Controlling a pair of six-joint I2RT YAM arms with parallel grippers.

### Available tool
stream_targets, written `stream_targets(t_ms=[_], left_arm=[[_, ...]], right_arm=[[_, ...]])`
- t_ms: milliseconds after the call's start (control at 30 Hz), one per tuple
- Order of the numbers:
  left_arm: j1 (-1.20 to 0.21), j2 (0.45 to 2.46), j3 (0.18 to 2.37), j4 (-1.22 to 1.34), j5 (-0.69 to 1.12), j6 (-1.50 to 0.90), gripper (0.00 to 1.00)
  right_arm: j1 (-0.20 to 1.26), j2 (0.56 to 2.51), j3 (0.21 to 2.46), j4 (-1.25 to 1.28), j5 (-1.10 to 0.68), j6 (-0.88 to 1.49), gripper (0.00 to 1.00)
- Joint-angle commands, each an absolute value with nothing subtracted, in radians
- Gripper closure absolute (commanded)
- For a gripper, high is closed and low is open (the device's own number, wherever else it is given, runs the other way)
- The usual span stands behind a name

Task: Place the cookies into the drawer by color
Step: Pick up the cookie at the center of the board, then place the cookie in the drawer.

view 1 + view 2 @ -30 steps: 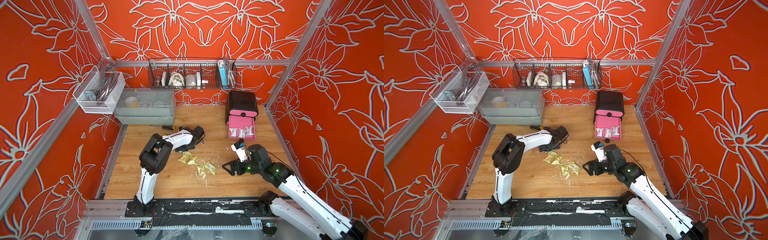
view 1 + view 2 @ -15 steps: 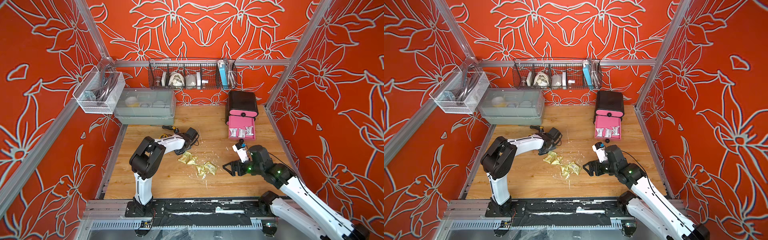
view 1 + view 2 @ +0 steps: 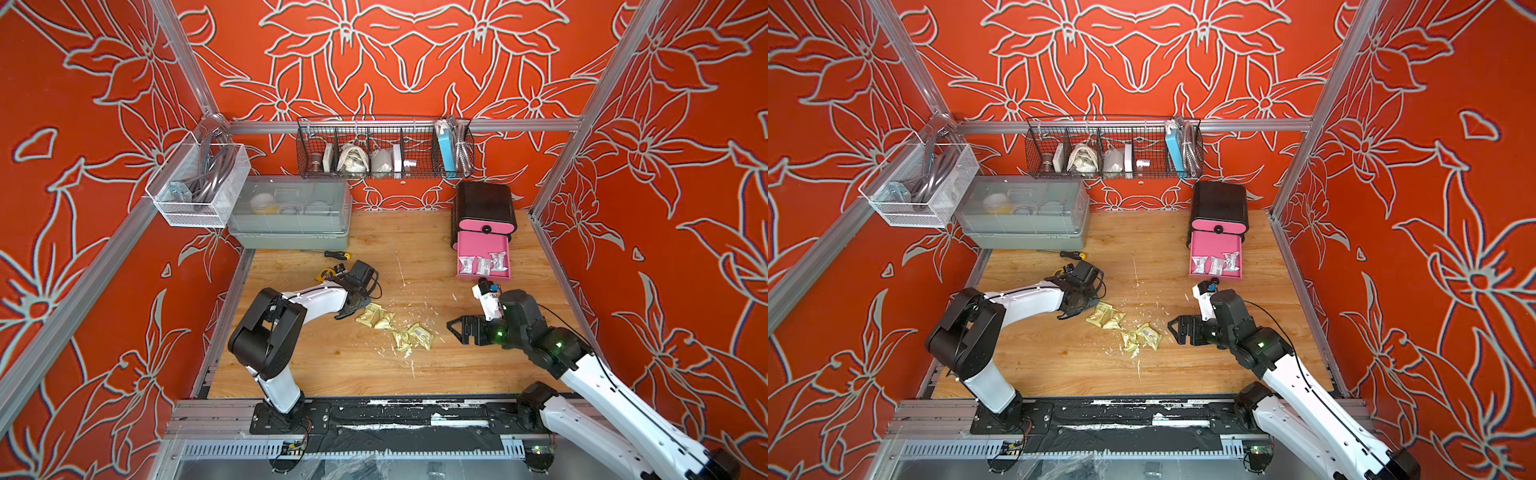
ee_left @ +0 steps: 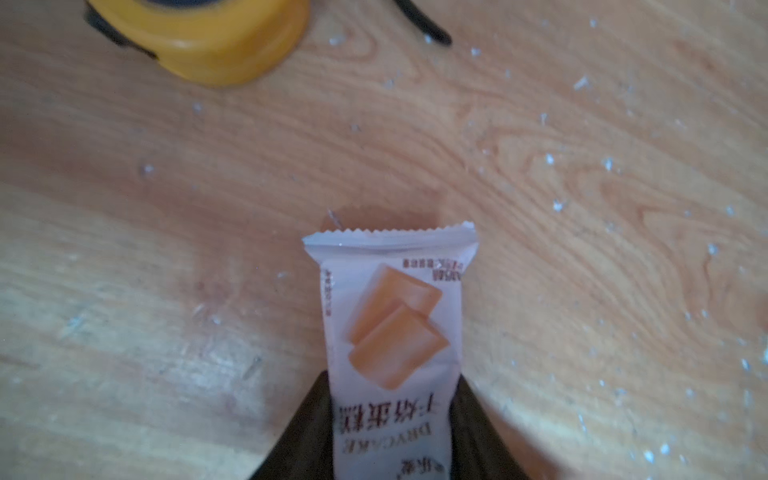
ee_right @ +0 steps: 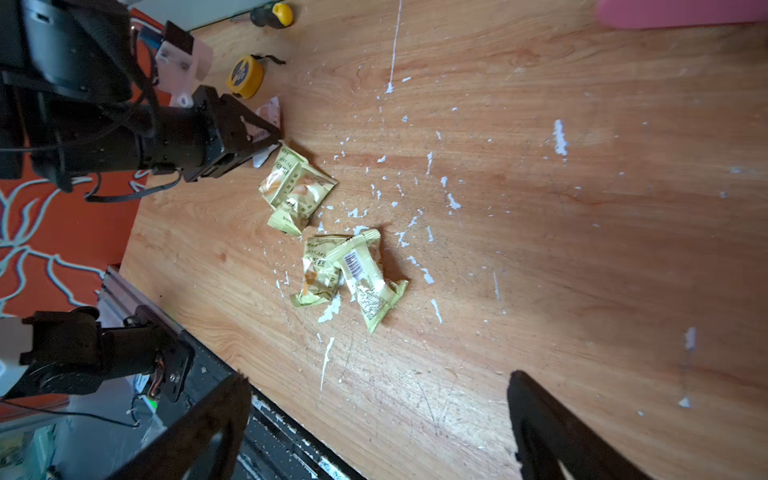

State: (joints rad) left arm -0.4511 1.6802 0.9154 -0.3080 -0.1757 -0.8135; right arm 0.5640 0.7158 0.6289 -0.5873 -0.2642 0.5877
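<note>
Pulled back since a second ago, the left claw [image 3: 350, 311] sits low in a top view, forearm nearly flat over the wooden worktop [image 3: 332, 365], with the open pink drawer [image 3: 478, 246] well apart. Left wrist view: it grips a white sealed cookie packet [image 4: 390, 316], apparently by one end. Lift it clear before carrying. Right wrist view: the right claw [image 5: 380, 376] gapes, empty.

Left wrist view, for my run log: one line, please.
left gripper: shut on white packet | right gripper: open, empty | yellow-green packets: on table
</note>
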Motion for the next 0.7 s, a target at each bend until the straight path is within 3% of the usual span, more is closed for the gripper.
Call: stream_targets(t_ms=[0, 300, 433, 667], left_arm=[[-0.454, 1.611, 0.905, -0.339, -0.019, -0.758, 0.61], [-0.584, 1.543, 1.107, -0.355, 0.074, -0.71, 0.61], [-0.656, 1.657, 1.293, -0.381, 0.066, -0.662, 0.61], [-0.754, 1.954, 1.695, -0.458, 0.065, -0.598, 0.6]], right_arm=[[0.57, 0.67, 0.679, -0.675, -0.036, 0.666, 0.0], [0.569, 0.549, 0.703, -0.849, 0.359, 0.857, 0.0], [0.569, 0.525, 0.717, -0.895, 0.395, 0.88, 0.0], [0.569, 0.454, 0.677, -0.817, 0.282, 0.774, 0.0]])
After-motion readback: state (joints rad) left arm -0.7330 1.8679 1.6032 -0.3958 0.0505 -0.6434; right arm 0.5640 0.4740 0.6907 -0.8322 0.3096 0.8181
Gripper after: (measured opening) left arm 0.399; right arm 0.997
